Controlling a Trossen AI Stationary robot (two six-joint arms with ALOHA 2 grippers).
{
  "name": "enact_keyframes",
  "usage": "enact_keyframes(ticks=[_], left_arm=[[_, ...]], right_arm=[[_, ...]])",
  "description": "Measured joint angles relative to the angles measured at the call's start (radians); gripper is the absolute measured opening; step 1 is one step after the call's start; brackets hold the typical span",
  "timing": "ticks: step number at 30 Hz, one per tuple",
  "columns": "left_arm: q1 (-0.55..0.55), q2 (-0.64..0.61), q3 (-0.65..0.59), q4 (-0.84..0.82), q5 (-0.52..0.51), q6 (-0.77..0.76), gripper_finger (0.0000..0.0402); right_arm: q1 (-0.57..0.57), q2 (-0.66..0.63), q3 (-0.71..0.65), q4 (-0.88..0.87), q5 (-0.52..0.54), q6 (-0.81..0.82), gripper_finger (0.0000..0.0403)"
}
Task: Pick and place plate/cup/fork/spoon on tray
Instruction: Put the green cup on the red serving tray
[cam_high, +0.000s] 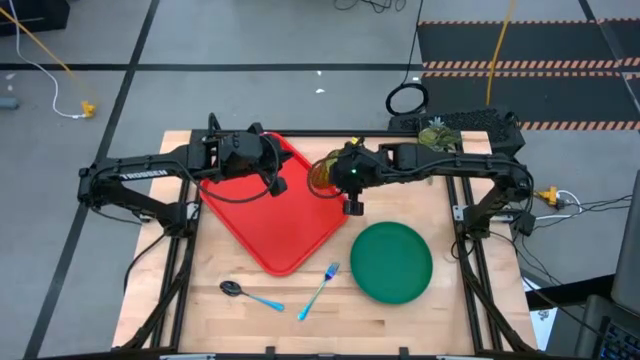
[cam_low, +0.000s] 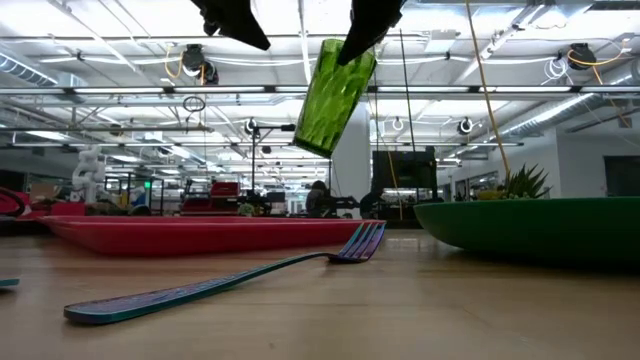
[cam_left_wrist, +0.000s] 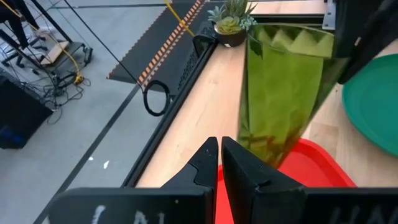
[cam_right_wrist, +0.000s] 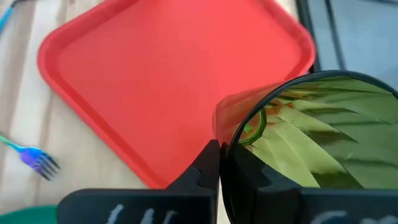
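Note:
My right gripper (cam_high: 336, 176) is shut on the olive-green translucent cup (cam_high: 321, 175), high above the red tray's (cam_high: 270, 222) far right edge; the cup (cam_low: 335, 95) hangs tilted in the low view. My left gripper (cam_left_wrist: 219, 157) is shut and empty over the tray's far part, right beside the cup (cam_left_wrist: 283, 93). The dark-green plate (cam_high: 392, 262) lies flat on the table right of the tray. The light-blue fork (cam_high: 320, 289) and the spoon (cam_high: 248, 293) lie on the table near its near edge. My right gripper pinches the cup's wall at the rim (cam_right_wrist: 227, 134), one finger (cam_right_wrist: 208, 163) outside and the other inside the opening. The fingers come from above, slanting. The cup hangs below them, lifted clear of the tray, tilted with its bottom toward the left arm.
A small potted plant (cam_high: 436, 134) stands at the table's far right edge. The tray lies turned at an angle, with its far right edge under the cup. The fork (cam_low: 220, 285) lies between tray and plate (cam_low: 540, 225).

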Motion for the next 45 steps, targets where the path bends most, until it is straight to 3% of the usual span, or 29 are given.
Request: enact_keyframes(ticks=[8, 36, 45], left_arm=[[-0.005, 0.0, 0.0, 0.009, 0.0, -0.024, 0.0026], [-0.008, 0.0, 0.0, -0.016, 0.003, -0.021, 0.0026], [-0.008, 0.0, 0.0, -0.015, 0.024, -0.022, 0.0026]], right_arm=[[0.0, 0.051, 0.0, -0.018, -0.073, 0.082, 0.0006], [0.012, 0.141, -0.007, -0.103, -0.075, 0.138, 0.0006], [0.012, 0.167, -0.006, -0.099, -0.124, 0.137, 0.0006]])
